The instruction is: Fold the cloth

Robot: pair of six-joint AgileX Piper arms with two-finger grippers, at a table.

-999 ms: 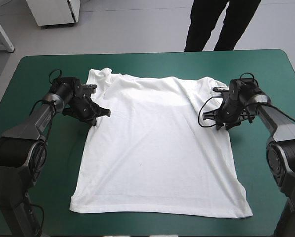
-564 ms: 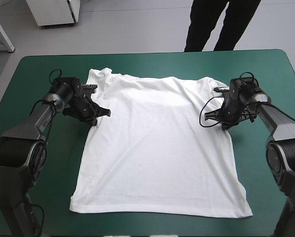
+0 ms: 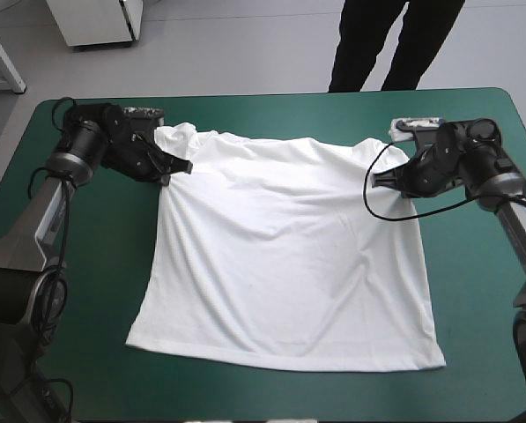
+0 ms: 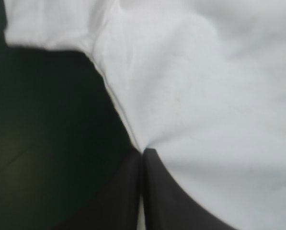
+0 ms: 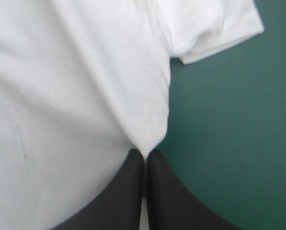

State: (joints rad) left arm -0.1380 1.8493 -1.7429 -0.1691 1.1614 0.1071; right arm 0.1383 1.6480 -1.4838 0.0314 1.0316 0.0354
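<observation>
Clamped on the white short-sleeved T-shirt (image 3: 289, 264), your black left fingers (image 4: 119, 196) and right fingers (image 5: 121, 191) just tugged it toward the far edge of the teal-green worktop (image 3: 474, 308), ready to fold.

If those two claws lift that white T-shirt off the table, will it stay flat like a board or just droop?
Probably droop: the T-shirt puckers into folds where the left gripper and right gripper pinch it. It looks thin and light, so it should lift easily. The hem would likely trail on the table.
</observation>
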